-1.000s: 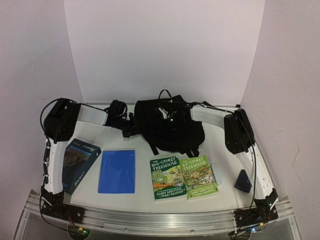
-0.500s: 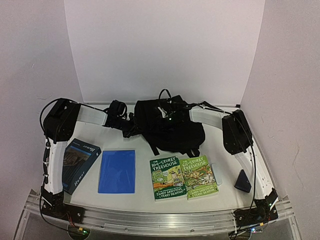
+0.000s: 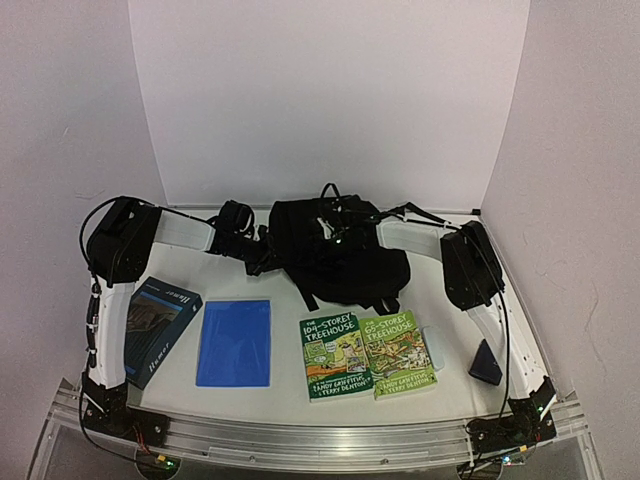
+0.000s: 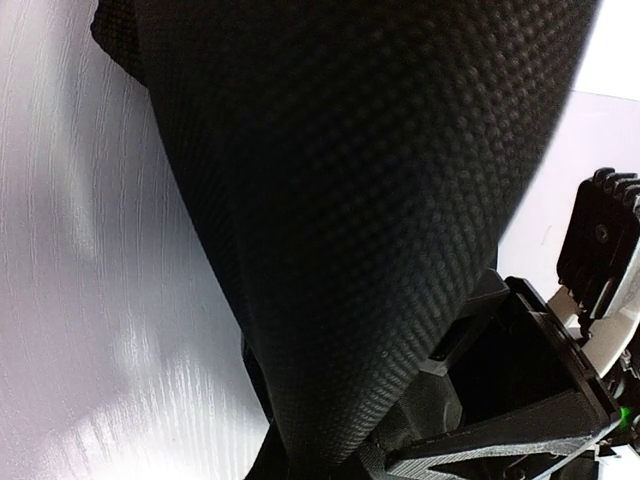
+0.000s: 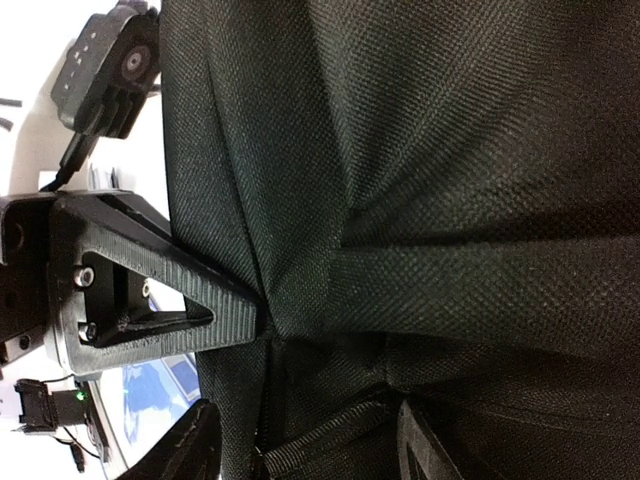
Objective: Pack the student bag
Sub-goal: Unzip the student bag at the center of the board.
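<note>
The student bag (image 3: 345, 262) is a soft black backpack lying at the back middle of the table. My left gripper (image 3: 263, 252) is at its left edge, shut on a fold of the bag's mesh fabric (image 4: 340, 200); the fold runs down between the jaws of the left gripper (image 4: 330, 455). My right gripper (image 3: 345, 233) is down on the bag's top. In the right wrist view its fingers (image 5: 195, 445) stand apart, open, with bag cloth and a webbing strap (image 5: 330, 435) lying between them. The left gripper's finger (image 5: 170, 290) shows there, pinching the bag's edge.
In front of the bag lie a dark blue book (image 3: 155, 328), a flat blue notebook (image 3: 234, 342) and two green Treehouse books (image 3: 336, 357) (image 3: 400, 353). A small dark-blue pouch (image 3: 486, 362) lies by the right arm's base. White walls close the back and sides.
The right arm's elbow has shifted slightly left and its gripper has edged along the bag's top. The left arm and the bag have stayed put.
</note>
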`<state>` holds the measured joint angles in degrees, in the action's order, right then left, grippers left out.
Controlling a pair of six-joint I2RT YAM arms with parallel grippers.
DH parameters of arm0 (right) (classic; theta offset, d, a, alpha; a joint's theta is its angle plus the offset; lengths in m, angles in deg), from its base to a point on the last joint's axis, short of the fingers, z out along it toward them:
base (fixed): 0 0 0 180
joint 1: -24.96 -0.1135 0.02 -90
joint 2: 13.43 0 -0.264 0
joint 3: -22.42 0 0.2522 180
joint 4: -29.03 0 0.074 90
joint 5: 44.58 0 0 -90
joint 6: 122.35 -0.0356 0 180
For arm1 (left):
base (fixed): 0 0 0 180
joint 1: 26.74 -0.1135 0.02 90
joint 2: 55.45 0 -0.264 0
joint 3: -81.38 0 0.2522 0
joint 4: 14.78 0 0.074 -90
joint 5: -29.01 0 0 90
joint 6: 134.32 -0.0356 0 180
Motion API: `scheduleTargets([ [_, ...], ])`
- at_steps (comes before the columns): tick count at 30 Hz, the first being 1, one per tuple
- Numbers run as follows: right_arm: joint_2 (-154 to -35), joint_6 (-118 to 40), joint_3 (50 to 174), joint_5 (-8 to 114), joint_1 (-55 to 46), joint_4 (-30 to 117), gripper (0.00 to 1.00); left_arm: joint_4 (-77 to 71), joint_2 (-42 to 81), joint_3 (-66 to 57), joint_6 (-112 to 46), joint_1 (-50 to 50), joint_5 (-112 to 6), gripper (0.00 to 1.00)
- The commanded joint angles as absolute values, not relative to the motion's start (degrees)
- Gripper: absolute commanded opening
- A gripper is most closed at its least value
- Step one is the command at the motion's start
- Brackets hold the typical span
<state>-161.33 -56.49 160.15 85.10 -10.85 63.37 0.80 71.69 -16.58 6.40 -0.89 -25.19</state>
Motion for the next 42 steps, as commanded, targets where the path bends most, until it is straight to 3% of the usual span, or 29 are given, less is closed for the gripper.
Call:
scheduleTargets([
  [1, -162.6, -58.6, 160.4, 85.0, -12.2, 62.9, 0.52, 1.0, 69.0, -18.0, 4.7, 0.2, -24.0, 0.0],
  [8, -161.1, -57.8, 160.8, 84.9, -11.7, 63.1, 0.11, 2.2, 69.0, -18.0, 4.7, 0.2, -25.4, 0.0],
  [11, -159.4, -57.4, 161.5, 85.3, -11.3, 63.1, 0.0, 2.7, 68.9, -17.8, 4.8, 0.2, -26.0, 0.0],
  [27, -151.4, -56.8, 158.3, 87.0, -8.2, 63.2, 0.0, 1.1, 68.1, -16.0, 6.4, 0.3, -28.0, 0.0],
  [42, -144.3, -53.8, 146.8, 87.1, -2.4, 65.0, 0.0, -3.7, 66.2, -12.3, 12.4, -3.9, -30.6, 0.0],
])
